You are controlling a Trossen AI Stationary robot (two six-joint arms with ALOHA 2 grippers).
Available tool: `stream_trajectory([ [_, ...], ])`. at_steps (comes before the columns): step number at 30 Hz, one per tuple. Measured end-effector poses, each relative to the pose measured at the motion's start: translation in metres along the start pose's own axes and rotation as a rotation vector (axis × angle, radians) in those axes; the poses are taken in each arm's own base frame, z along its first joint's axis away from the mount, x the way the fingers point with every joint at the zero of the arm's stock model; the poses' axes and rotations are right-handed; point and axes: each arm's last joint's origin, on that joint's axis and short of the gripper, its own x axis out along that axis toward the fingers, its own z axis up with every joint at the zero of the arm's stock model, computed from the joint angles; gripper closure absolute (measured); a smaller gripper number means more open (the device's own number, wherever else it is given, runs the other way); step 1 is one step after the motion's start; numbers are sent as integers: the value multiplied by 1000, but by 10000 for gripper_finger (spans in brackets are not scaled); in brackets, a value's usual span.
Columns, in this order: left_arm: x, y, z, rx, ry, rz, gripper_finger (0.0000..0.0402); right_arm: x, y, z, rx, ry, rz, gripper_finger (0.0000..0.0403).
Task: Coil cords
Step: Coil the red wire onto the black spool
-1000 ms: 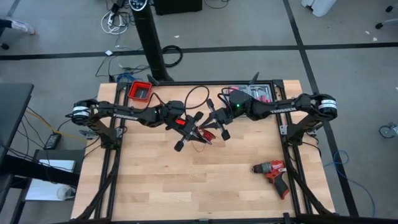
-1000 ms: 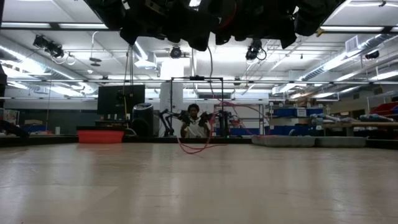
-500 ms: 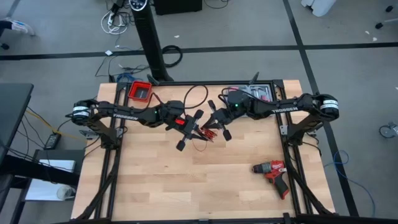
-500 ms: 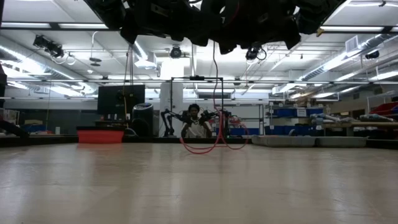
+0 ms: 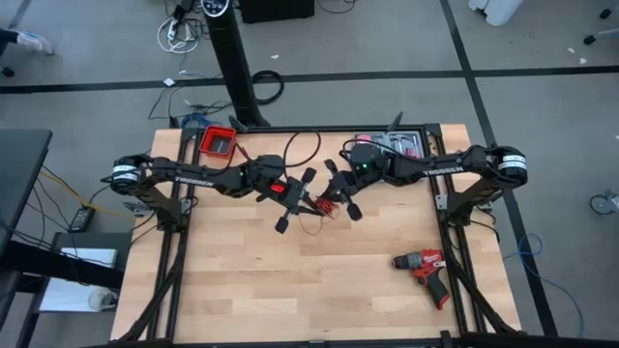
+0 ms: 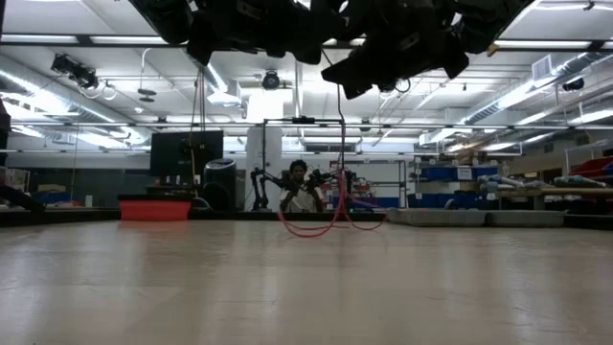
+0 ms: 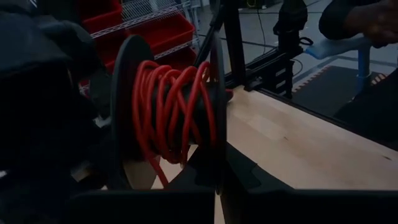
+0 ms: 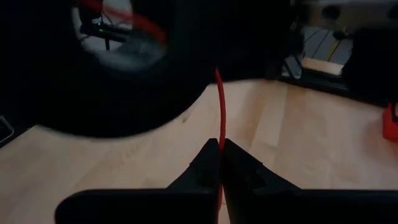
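Observation:
The cord is a thin red wire, partly wound on a black spool above the middle of the table. A slack loop hangs from it toward the tabletop. My left gripper is shut on the spool from the table's left. My right gripper faces it closely from the right, shut on a single strand of the cord just beside the spool. My left gripper pinches the rim of one spool flange between its two fingers, coming nearly level from the table's left. The spool is lifted clear of the table, with its wound red turns beside the fingers. My right gripper pinches one strand of the red cord between its fingertips, slanting slightly down from the table's right. The strand runs straight from the fingers to the spool's edge.
A red and black drill lies near the table's right front. A red bin and a tray of tools sit along the far edge. A person sits beyond the table. Bare wood lies at the front.
My right gripper has tipped further down and sunk slightly, still shut on the strand. The hanging red loop has swung and spread wider below the grippers. My left gripper has kept the spool in place, rolling a little.

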Motion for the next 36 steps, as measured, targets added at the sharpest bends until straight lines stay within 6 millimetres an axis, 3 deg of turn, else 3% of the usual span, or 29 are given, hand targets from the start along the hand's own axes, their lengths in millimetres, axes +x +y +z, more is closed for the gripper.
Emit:
stream_trajectory([
  [14, -4, 2, 5, 54, 8, 66, 396, -6, 8, -43, 154, 26, 2, 382],
  [25, -4, 4, 7, 74, 4, 110, 396, -11, 20, -65, 156, -37, -66, 375],
  [36, -5, 8, 14, 110, -48, 168, 396, -9, 22, -64, 165, -91, -171, 360],
])
